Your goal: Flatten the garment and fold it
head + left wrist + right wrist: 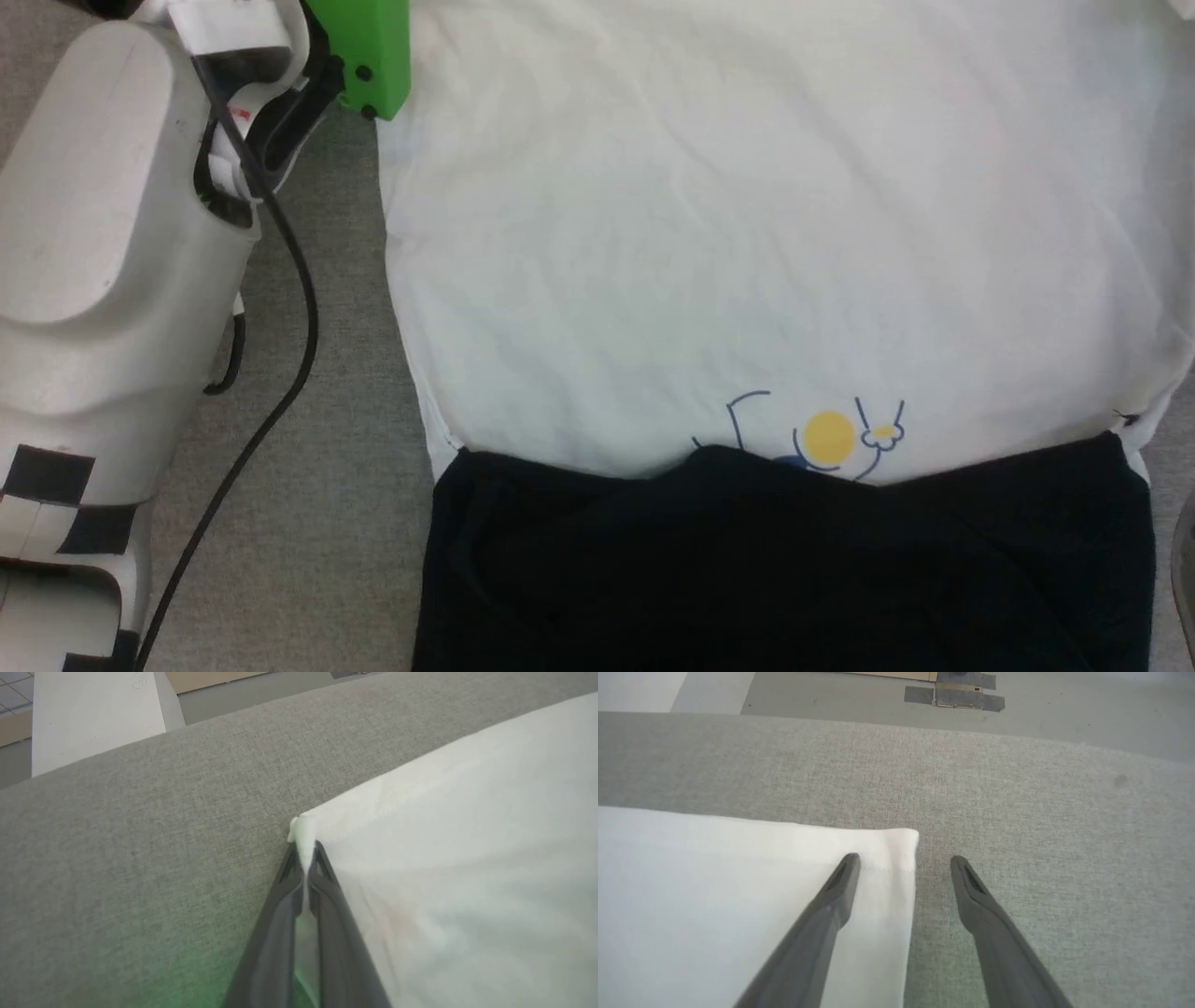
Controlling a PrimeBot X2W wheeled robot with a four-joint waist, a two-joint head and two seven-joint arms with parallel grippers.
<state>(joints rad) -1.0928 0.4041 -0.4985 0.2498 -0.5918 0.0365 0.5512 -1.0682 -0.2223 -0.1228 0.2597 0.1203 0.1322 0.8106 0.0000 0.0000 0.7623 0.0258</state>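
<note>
The garment (766, 243) lies spread on the grey table, its white body flat. A wide black piece of cloth lies across the near part and partly covers the yellow-and-blue print (829, 437). In the left wrist view my left gripper (306, 851) is shut on a corner of the white hem (467, 858), and a bit of cloth sticks out past the fingertips. In the right wrist view my right gripper (905, 859) is open just above the other hem corner (714, 882). One finger (840, 882) is over the cloth and the other finger (971, 886) is over bare table.
My pale left forearm (103, 215) and its black cable (299, 280) lie along the garment's left side on the grey table cover (327, 467). The table's far edge runs close behind both hem corners, with floor, a white block (93, 714) and taped marks (955, 695) beyond.
</note>
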